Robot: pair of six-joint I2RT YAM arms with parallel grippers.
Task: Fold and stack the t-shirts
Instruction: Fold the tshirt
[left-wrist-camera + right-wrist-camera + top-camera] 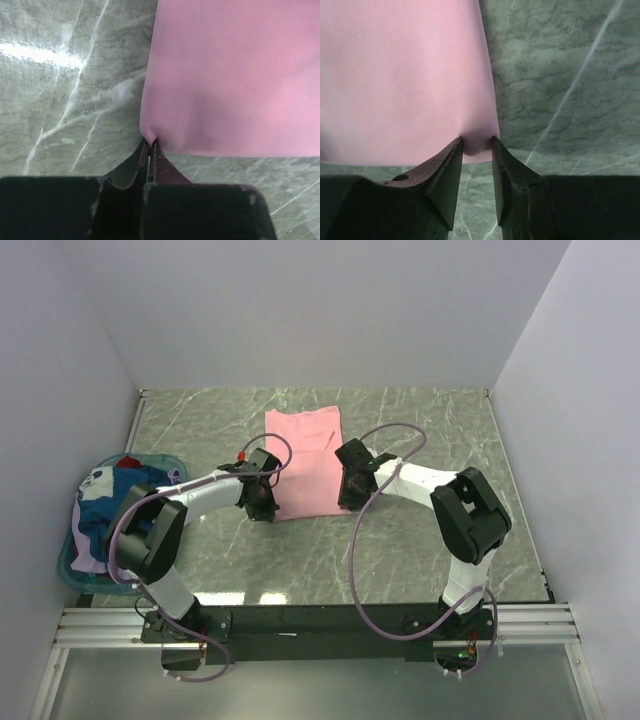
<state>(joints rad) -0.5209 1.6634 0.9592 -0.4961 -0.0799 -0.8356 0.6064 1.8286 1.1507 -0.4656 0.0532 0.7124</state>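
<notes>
A plain light pink t-shirt [305, 455], folded into a long strip, lies flat in the middle of the table. My left gripper [262, 502] is at its near left corner, and in the left wrist view it [150, 142] is shut on a pinch of that pink corner [230, 75]. My right gripper [352, 495] is at the near right corner. In the right wrist view its jaws [477, 142] stand a little apart, with the pink corner [405, 75] bulging between the tips. Other t-shirts, blue, white, red and purple [115, 502], lie bunched in the basket.
The teal plastic basket [72, 565] stands at the table's left edge beside the left arm. The table [420, 425] is grey-green marble pattern, walled in white on three sides. Purple cables loop from both arms.
</notes>
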